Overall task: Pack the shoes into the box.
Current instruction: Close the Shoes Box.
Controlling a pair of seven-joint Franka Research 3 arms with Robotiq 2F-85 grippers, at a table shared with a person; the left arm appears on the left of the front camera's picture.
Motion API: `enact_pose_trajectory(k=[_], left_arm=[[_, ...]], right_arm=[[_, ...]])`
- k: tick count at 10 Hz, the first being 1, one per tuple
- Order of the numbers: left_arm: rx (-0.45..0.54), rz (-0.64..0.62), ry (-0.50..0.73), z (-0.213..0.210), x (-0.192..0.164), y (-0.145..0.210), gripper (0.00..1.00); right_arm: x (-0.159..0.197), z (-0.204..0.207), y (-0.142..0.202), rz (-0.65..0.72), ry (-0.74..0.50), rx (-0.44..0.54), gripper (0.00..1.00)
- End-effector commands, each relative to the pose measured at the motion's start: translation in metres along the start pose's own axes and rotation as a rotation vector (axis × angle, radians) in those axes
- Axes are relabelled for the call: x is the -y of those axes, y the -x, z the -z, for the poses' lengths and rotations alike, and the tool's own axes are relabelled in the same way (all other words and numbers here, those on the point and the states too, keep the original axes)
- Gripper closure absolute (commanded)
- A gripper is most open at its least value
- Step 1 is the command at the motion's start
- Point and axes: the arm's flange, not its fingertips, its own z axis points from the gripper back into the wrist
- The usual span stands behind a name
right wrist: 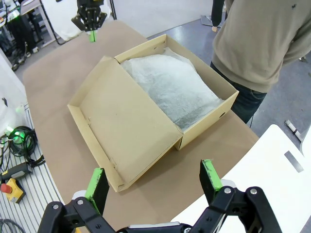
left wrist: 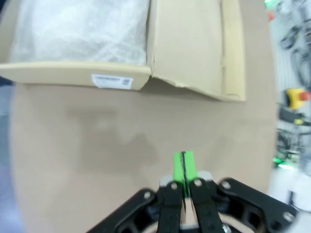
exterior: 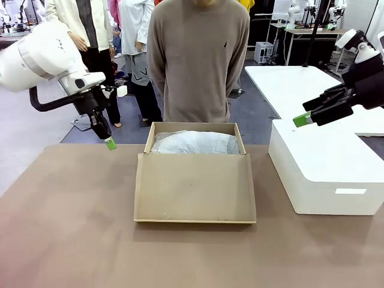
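The tan cardboard box [exterior: 195, 180] sits mid-table with its flap lid folded toward me and white tissue paper [exterior: 195, 143] covering its inside. The box [right wrist: 146, 111] lies to the left of my right gripper; the box [left wrist: 146, 53] also sits beyond my left gripper's fingers. The shoes are hidden or out of view. My left gripper [exterior: 110, 143] hangs shut and empty above the table, left of the box, its green pads pressed together [left wrist: 184, 167]. My right gripper [exterior: 303, 120] stands open and empty above the white block, right of the box; its spread fingers [right wrist: 154, 180] hold nothing.
A big white block-shaped box [exterior: 327, 168] stands at the table's right. A person in a taupe sweater [exterior: 198, 60] stands at the far edge behind the cardboard box. Other people stand farther back on the left. Bare table lies in front of and left of the box.
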Motion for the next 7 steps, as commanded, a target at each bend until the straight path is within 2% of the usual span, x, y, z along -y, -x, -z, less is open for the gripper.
enact_pose_trajectory(k=[1, 7], left_arm=[[0.094, -0.001, 0.069, 0.014, -0.008, 0.014, 1.00], [0.187, 0.001, 0.130, 0.070, -0.015, 0.034, 1.00]], right_arm=[[0.002, 0.001, 0.000, -0.013, -0.013, 0.017, 0.00], [0.002, 0.001, 0.000, -0.013, -0.013, 0.017, 0.00]])
